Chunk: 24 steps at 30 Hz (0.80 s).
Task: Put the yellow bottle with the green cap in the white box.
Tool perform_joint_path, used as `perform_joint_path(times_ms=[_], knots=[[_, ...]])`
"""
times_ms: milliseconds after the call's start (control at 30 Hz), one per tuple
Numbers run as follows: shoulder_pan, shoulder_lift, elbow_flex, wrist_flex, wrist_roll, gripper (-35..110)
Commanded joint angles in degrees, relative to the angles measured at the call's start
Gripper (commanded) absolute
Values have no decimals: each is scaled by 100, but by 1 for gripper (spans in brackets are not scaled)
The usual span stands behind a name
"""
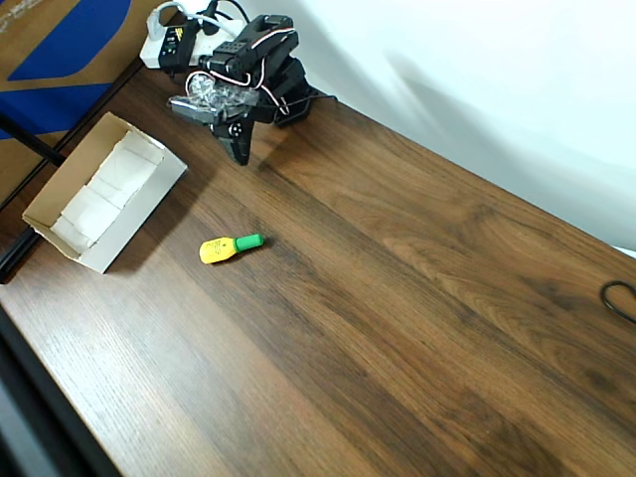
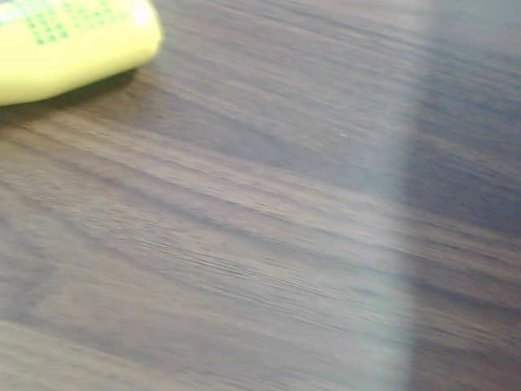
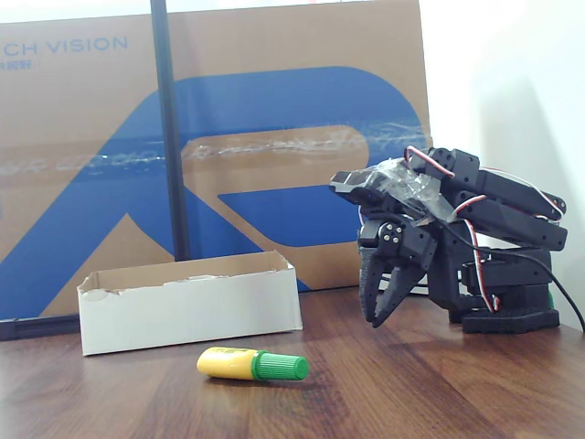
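Lying on its side on the table (image 1: 397, 298) just beside the white box (image 1: 60, 214), the yellow bottle with the green cap (image 1: 229, 247) is waiting to be grabbed, while the gripper (image 3: 382, 297) hangs well back from the box, fingers nearly together and holding nothing, probably parked at rest.

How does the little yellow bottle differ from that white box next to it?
The yellow bottle is far smaller than the white box. The bottle is bright yellow with a green cap and rounded; the box is white outside, rectangular and straight-walled. The bottle is capped and lies on its side, while the box sits upright and open-topped, with white padding pieces inside. Both rest on the wooden table, close together but apart, and the gripper touches neither.
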<state>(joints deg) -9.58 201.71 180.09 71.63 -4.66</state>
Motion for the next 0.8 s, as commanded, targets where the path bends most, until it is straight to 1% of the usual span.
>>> perform_joint_path(times_ms=[0,267,467,600,767], knots=[[44,-149,-369,-79,-70,0],[9,-1652,-2294,158,-272,0],[-105,-1934,-2619,141,-316,0],[-53,-2760,-2654,-422,-404,1],[-88,-3814,-2487,-1723,-527,3]])
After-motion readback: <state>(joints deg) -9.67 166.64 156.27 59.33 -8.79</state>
